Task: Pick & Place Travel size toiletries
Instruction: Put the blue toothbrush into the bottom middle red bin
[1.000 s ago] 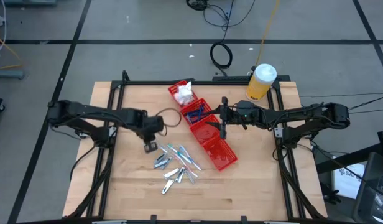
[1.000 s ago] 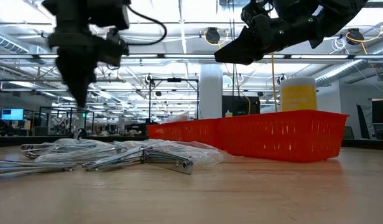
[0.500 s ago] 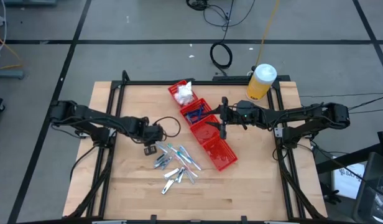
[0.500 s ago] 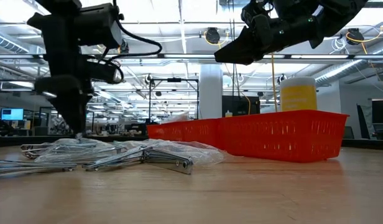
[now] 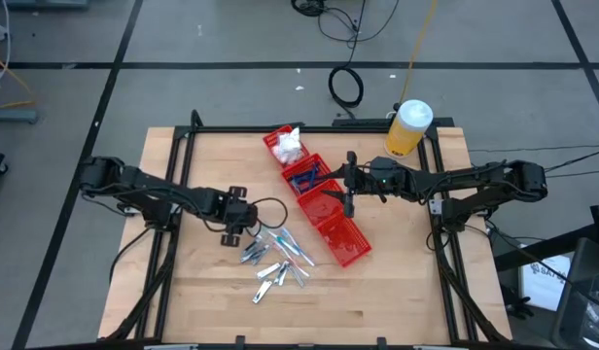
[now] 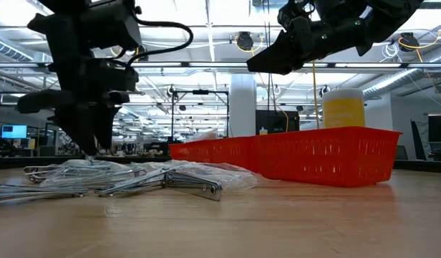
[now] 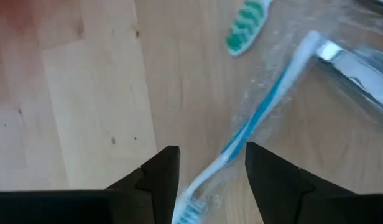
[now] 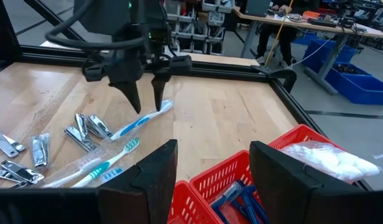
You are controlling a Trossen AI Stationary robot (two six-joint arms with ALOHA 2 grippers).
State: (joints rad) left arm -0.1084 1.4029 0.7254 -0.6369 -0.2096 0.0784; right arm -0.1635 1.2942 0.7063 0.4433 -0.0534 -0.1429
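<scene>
Tabletop-level, a clear-wrapped toothbrush [image 7: 253, 121] lies between the spread left claw [image 7: 207, 171] fingers.

This is a robotics lab or industrial workshop hall. Beyond the left gripper [image 6: 91, 147] the low view looks into a big open room with exposed ceiling trusses [image 6: 206, 66], rows of strip lights, a white pillar [image 6: 243, 105], metal frames and a lit monitor [image 6: 13, 131]. Past the right gripper [image 8: 207, 165] stand workbenches [image 8: 291, 22] crowded with equipment, and blue plastic crates [image 8: 359, 81] sit on the floor. From above, the wooden table [image 5: 377, 292] with its black metal frame rests on a grey floor marked with dark tape lines [image 5: 280, 66], where loose cables [image 5: 345, 86] lie coiled.
</scene>
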